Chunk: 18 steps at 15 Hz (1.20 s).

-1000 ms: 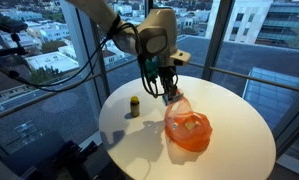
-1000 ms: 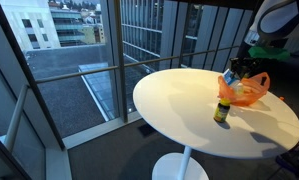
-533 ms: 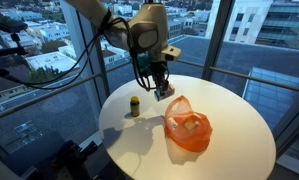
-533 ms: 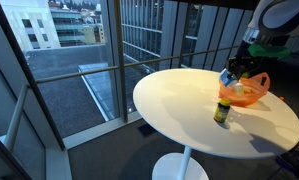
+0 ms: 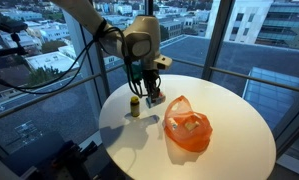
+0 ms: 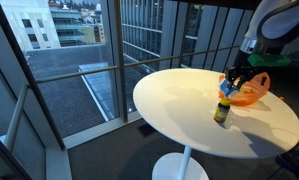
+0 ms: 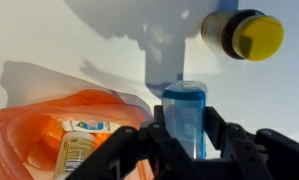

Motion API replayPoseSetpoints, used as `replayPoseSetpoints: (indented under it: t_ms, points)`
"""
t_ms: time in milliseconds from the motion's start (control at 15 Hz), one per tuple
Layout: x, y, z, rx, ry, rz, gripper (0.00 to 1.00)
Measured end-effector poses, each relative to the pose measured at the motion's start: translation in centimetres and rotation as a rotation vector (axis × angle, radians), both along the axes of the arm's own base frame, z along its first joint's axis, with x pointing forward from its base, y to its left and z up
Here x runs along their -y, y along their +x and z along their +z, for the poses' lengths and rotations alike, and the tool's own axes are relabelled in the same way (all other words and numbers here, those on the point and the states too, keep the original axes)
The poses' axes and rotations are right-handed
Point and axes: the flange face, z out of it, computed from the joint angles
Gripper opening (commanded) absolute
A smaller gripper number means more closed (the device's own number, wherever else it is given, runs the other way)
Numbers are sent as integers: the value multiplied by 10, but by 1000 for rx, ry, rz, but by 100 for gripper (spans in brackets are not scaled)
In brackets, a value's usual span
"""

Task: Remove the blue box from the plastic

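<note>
The jaws grip the small blue rectangular box [image 7: 185, 108] by its sides and hold it over the round white tabletop [image 5: 234, 110]. It is outside the crumpled orange plastic bag [image 7: 79, 125], between the bag and a small yellow-capped bottle [image 7: 247, 35].

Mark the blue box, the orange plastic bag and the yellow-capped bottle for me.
blue box [image 7: 184, 112]: wrist view, middle of its visible face.
orange plastic bag [image 5: 181, 138]: an exterior view, front of its bulging side.
yellow-capped bottle [image 7: 257, 37]: wrist view, centre of its yellow cap.
</note>
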Motion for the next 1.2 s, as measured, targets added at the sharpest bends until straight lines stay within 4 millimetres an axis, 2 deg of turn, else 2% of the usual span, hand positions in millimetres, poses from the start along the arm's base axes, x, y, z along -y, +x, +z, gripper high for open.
replayPoseSetpoints:
  t_ms: [400,467,667,733,1200]
  points:
    - [-1,-12,-30,-64,-4,8,19]
    - [-1,-13,-32,-70,-4,8,44]
    - [-1,-14,-35,-75,-4,8,44]
    - [-1,-14,-35,-75,-4,8,19]
    - [-1,-14,-42,-82,-4,9,19]
